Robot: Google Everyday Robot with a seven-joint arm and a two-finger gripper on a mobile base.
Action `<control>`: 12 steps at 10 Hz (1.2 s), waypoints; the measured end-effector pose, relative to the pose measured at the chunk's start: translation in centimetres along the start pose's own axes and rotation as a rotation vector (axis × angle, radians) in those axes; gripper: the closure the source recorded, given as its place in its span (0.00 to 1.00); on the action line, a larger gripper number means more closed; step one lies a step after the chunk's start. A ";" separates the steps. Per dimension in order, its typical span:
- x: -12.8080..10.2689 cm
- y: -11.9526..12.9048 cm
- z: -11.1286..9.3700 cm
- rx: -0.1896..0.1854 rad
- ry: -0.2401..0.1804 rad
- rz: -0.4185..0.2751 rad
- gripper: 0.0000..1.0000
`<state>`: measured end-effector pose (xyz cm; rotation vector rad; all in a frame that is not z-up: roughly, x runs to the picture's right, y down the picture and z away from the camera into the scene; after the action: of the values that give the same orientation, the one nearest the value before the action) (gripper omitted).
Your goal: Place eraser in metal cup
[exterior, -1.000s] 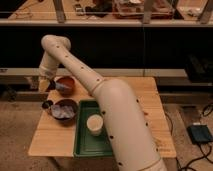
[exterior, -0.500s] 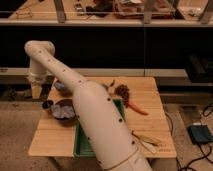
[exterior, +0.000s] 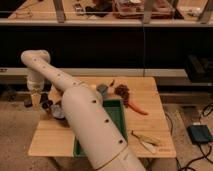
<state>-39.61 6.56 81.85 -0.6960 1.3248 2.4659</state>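
We've got 1 arm [exterior: 75, 107] sweeping from bottom centre up and over to the far left edge of the wooden surface [exterior: 150, 95]. The gripper [exterior: 36, 96] hangs at the left end, pointing down, just off or right at the surface's left rim. The jaws are shut; whether they're holding sth thin, we cannot tell, and the eraser we can't pick out anywhere; if it's carried, it's hidden in the gripper.

Key relation: the metal cup [exterior: 47, 105] sits just right of and a bit below the gripper in the view, a small dark round thing w/ a paler rim, near the surface's left corner. So the coming move, as we judge it, is a short shift to the right to get above the cup's mouth, then down. The mouth looks small, so alignment matters.

Around it: a brown bowl [exterior: 58, 111] touches or nearly touches the cup on its right, partly hidden by the arm. That's the main thing in the way. Further off, well apart: green tray [exterior: 116, 107], grey-blue cup [exterior: 102, 89], carrot [exterior: 136, 108], a dark reddish clump [exterior: 121, 90], and 1 or 2 pale long items [exterior: 145, 140] at the near right.
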 end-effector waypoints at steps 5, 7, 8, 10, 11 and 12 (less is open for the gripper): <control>-3.0 -0.7 1.6 -0.084 0.025 0.079 1.00; -3.8 -0.9 1.2 -0.109 0.023 0.089 1.00; -4.1 -0.8 0.8 -0.116 0.025 0.094 1.00; -4.9 -0.6 0.1 -0.115 0.029 0.092 1.00; -5.2 -0.4 -0.2 -0.112 0.030 0.088 1.00; -5.3 -0.3 -0.3 -0.108 0.031 0.079 1.00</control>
<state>-34.85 6.45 84.30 -0.7228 1.2599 2.6161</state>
